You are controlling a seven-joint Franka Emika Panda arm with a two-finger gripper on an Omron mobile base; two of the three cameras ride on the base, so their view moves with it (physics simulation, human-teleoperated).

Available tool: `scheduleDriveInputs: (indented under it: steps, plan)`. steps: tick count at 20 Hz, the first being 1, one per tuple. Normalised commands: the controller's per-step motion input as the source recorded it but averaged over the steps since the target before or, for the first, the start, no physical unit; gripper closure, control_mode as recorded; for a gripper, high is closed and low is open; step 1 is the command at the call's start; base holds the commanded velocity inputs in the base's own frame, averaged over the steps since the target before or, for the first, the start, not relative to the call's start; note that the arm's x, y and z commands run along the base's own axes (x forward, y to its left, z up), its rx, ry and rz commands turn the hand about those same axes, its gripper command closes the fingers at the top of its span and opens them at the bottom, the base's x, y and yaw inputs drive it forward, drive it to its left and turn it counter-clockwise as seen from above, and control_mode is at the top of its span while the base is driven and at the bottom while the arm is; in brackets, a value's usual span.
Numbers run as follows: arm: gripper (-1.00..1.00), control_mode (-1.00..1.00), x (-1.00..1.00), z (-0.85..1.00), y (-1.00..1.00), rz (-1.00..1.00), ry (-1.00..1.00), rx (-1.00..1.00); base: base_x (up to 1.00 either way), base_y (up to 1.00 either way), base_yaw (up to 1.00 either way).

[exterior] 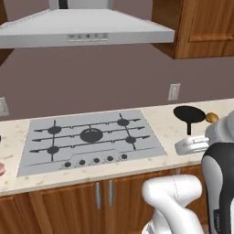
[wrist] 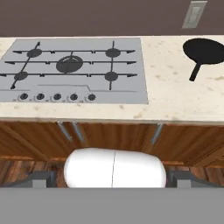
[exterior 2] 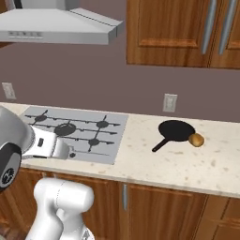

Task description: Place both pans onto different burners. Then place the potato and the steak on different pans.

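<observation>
On the counter [exterior 2: 154, 168], right of the cooktop [exterior: 91, 137] and toward the back edge: one pan [exterior 2: 176, 130], matte black, handle [exterior 2: 160, 145] slanting toward the front edge. Potato [exterior 2: 197, 139] — golden-brown, touching or just beside the pan's right rim, I cannot tell which. Pink sliver at the counter's far left end [exterior: 2, 169], possibly the steak; too cropped to say. Burners [wrist: 70, 64]: five, all bare. My pincer: empty, and as far as I can judge spread wide, raised out in front of the counter, well apart from everything. Handling, my judgement — pan rigid, moderately heavy, likely to tip; take the handle close to the bowl. Potato firm, rounded, prone to roll; pinch across its short middle.
</observation>
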Motion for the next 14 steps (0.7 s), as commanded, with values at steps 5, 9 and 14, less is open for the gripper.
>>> scheduleDriveInputs:
  steps: [5, 9, 14]
  plan:
    - [-1.0, 1.0, 0.0, 0.0, 0.0, 0.0, 0.0, 0.0, 0.2, -0.47, -0.05]
    - [-1.0, 1.0, 0.0, 0.0, 0.0, 0.0, 0.0, 0.0, 0.49, -0.39, -0.08]
    - [-1.0, 1.0, 0.0, 0.0, 0.0, 0.0, 0.0, 0.0, 0.62, -0.41, -0.07]
